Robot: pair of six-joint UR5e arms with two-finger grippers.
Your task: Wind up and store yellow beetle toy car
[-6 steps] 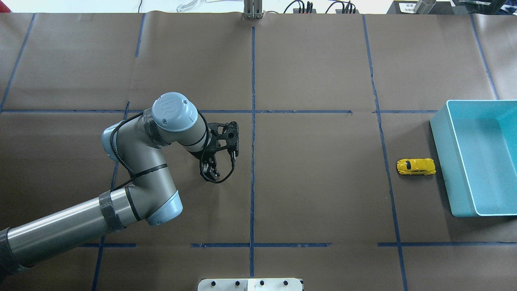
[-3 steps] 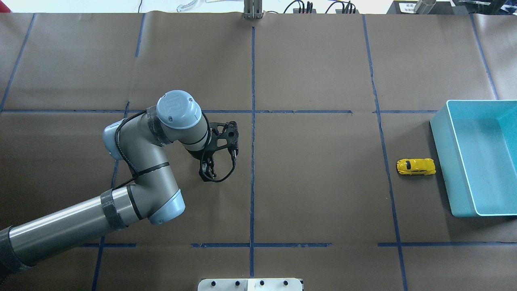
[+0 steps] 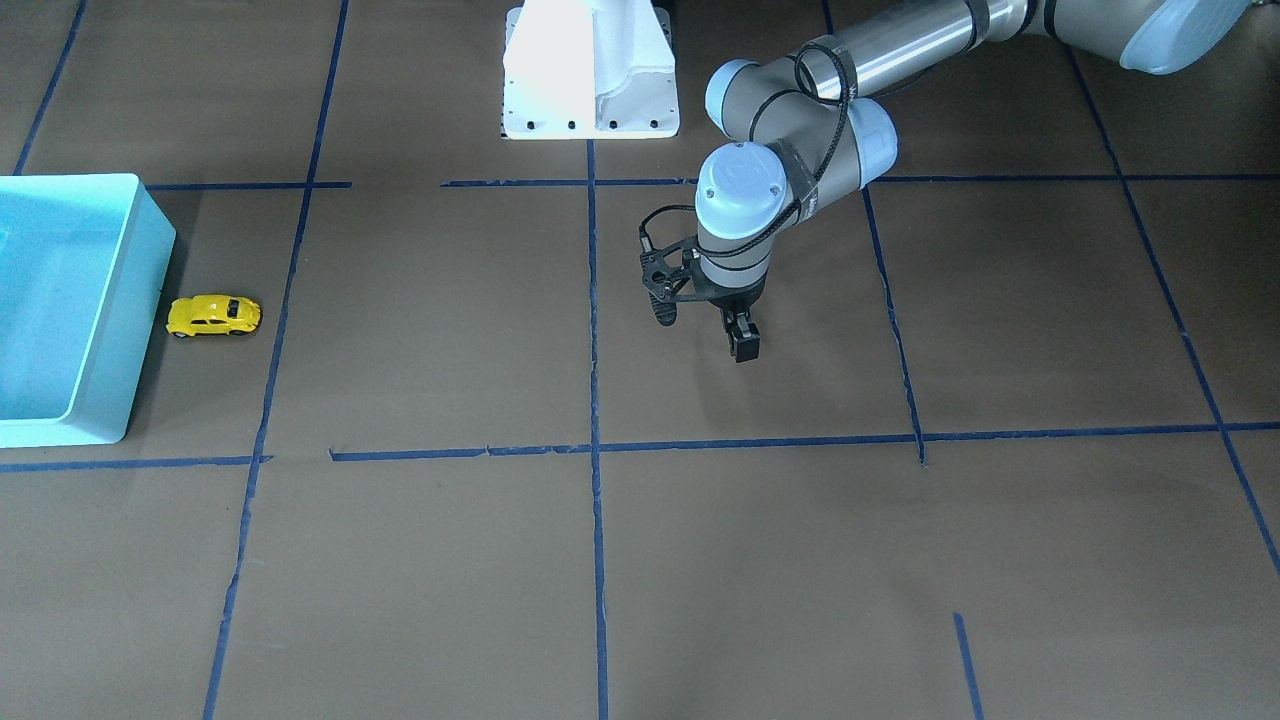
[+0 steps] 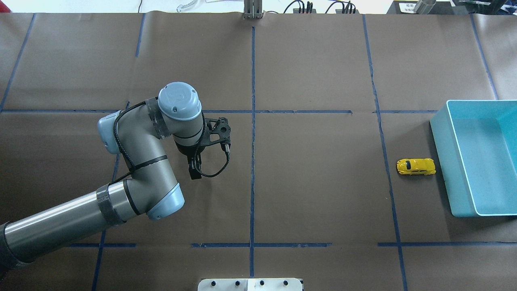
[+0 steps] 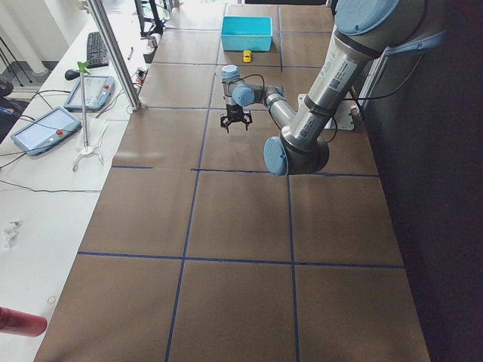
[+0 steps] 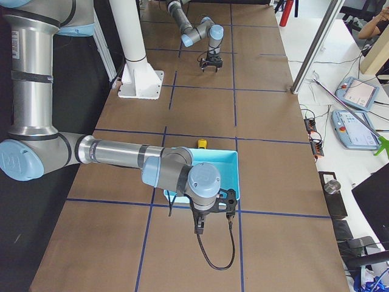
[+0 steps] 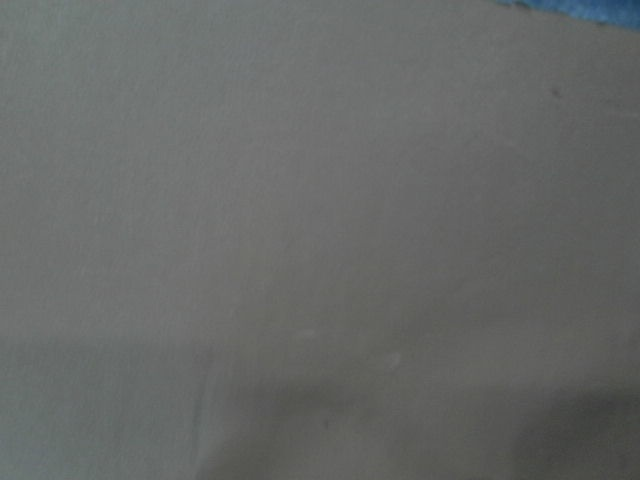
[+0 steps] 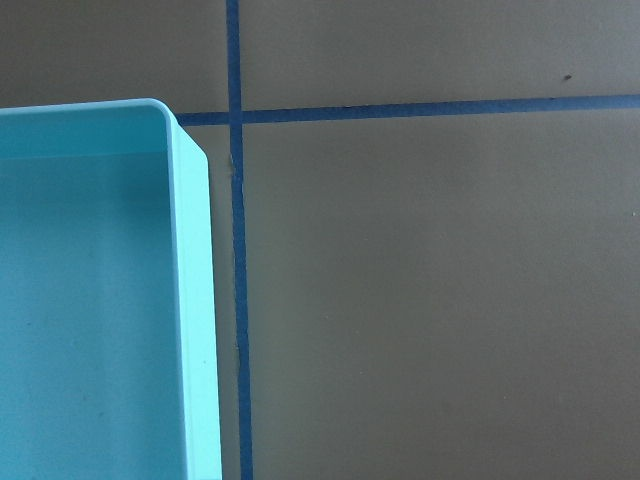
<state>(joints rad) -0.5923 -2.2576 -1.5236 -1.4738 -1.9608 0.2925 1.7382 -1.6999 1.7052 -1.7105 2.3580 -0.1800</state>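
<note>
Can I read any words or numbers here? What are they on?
No text reads clearly.
White label at the far table edge: print too small to read.
Pale blue round cap on the left arm: faint raised mark, blurred.
Tiny yellow beetle toy car and light blue plastic bin: no writing seen.

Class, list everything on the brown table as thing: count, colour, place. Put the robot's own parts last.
yellow beetle toy car: one, yellow, on the table beside the bin's long wall, not inside.
bin: one, light blue, at the table's end on the robot's right.
tape lines: several, blue, gridding the table.
base plate: one, white, at the robot's edge.
left arm: one, grey, over the left half.
left gripper: one, black, pointing down, holding nothing.
right arm: one, grey, by the bin.
right gripper: one, black, near the bin's corner.
</note>
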